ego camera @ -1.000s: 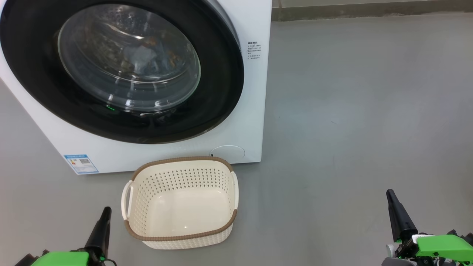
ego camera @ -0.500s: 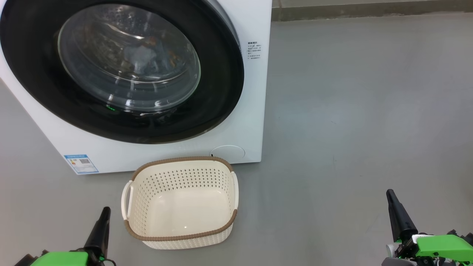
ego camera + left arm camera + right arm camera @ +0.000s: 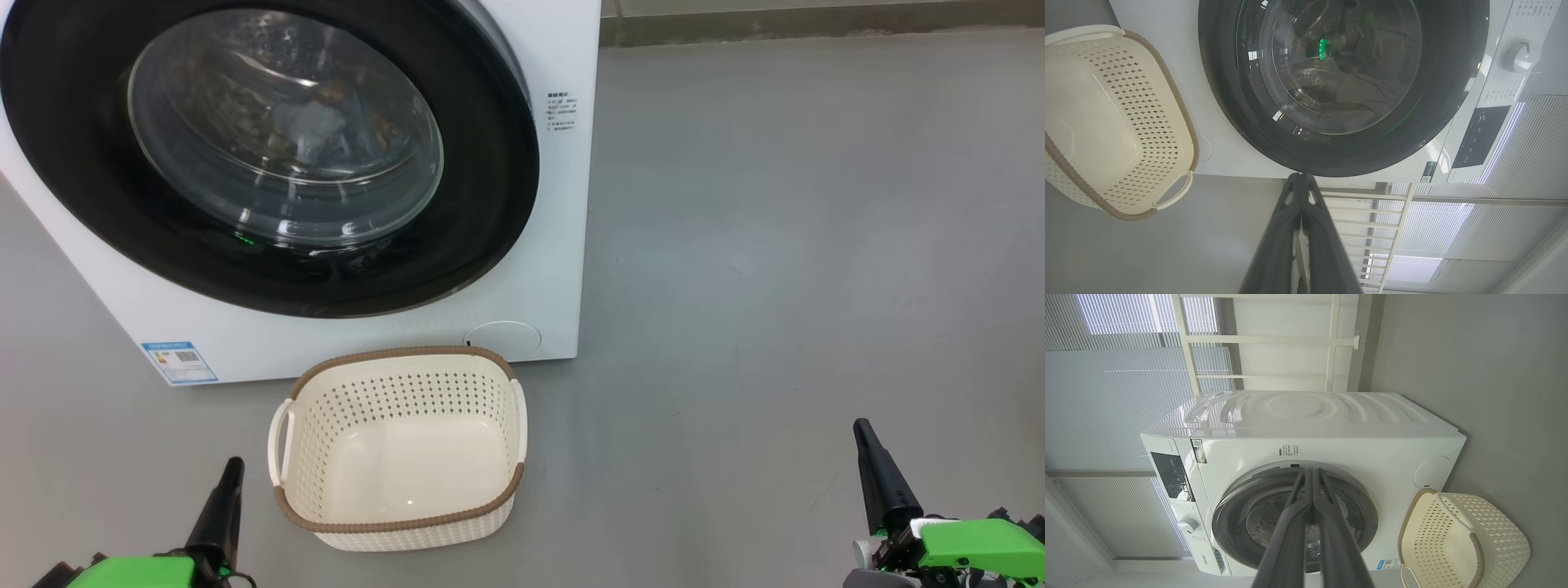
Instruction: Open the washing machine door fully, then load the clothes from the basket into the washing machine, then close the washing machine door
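The washing machine stands at the upper left, its round black-rimmed door shut against the front. Behind the glass, the clothes lie in the drum as a pale blue heap with orange spots. On the floor just in front stands the cream basket, with nothing in it. My left gripper is shut and holds nothing, left of the basket. Far to the right my right gripper is also shut and holds nothing. Each wrist view shows pressed-together fingers: left gripper, right gripper.
Grey floor spreads to the right of the machine. A blue label sticker sits low on its front, and a round service flap is just behind the basket. Window blinds and a white railing stand behind the machine.
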You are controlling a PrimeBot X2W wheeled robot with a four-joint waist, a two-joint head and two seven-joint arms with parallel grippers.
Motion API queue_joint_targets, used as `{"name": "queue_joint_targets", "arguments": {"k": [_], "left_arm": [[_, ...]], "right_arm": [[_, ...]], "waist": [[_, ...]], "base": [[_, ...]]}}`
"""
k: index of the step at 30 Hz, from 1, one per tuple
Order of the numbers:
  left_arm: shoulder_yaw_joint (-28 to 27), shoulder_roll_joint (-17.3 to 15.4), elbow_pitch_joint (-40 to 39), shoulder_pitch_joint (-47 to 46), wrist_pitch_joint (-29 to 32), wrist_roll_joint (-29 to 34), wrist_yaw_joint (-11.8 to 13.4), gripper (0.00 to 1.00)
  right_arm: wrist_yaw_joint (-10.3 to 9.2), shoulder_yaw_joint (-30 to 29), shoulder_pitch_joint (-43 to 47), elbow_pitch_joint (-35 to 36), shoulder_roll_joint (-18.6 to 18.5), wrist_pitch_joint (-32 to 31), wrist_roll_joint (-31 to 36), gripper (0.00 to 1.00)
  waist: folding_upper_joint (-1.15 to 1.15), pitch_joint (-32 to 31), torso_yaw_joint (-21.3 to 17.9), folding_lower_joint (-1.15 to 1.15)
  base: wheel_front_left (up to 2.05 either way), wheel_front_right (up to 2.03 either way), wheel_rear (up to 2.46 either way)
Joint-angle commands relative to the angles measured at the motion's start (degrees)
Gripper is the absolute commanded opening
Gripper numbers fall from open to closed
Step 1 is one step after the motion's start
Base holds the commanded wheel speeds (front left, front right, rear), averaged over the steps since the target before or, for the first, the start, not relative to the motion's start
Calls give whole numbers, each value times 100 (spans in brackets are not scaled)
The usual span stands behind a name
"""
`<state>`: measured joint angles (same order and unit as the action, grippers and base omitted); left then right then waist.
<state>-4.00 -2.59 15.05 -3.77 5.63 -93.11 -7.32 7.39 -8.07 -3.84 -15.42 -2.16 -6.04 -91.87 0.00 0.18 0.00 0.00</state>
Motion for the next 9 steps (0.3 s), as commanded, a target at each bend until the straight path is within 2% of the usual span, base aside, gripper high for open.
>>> {"name": "queue_joint_targets", "arguments": {"k": [1, 9], "left_arm": [[-193, -73, -102, -237, 39, 46, -16, 0], [-200, -69, -102, -238, 45, 52, -16, 0]], "right_arm": [[10, 156, -235, 140, -72, -44, -30, 0], [10, 156, -235, 140, -72, -44, -30, 0]], "waist": [[0, 0, 0, 0], [0, 0, 0, 0]], "base": [[0, 0, 0], [0, 0, 0]]}}
